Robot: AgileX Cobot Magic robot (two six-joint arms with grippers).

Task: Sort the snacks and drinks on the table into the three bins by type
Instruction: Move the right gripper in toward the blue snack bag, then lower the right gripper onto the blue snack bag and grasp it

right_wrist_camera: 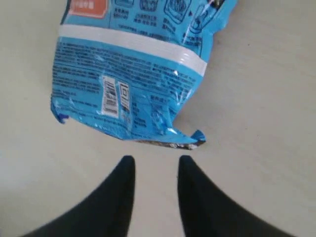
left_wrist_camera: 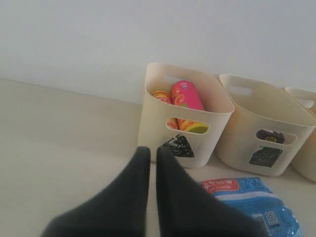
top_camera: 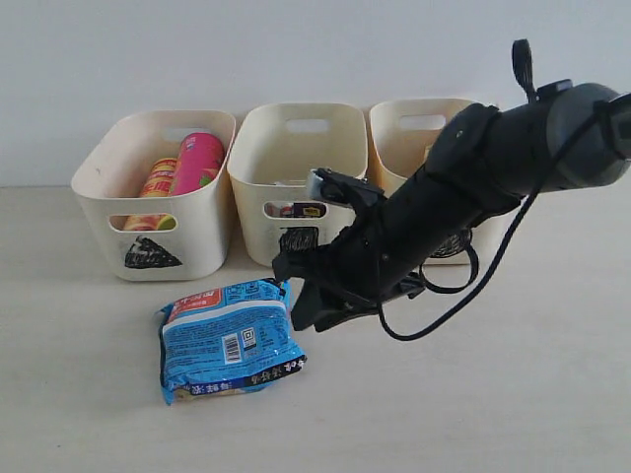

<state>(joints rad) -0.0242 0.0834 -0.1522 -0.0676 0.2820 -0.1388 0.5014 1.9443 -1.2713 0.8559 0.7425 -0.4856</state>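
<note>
Right gripper hangs low over the table with its two fingers parted by a modest gap and nothing between them. It is empty. The blue crinkly packet lies flat on the table just beyond the fingertips and apart from them. The part nearest to them is the crimped end seam, with one corner turned up.

Two things could go wrong from here, as I judge it. The gap looks narrower than the puffed body of the packet, so the fingers could push it along the smooth table instead of going around it. If they pinch only the thin seam, the glossy film may slip out during the lift, or the packet may swing and catch a rim.

Left gripper is pressed together, holds nothing, and is apart from the packet.

Behind the packet stand the three bins. The triangle bin already holds the pink chip can and the yellow chip can. The square bin shows something dark through its handle. The third bin is mostly behind the arm — I cannot tell its content.
</note>
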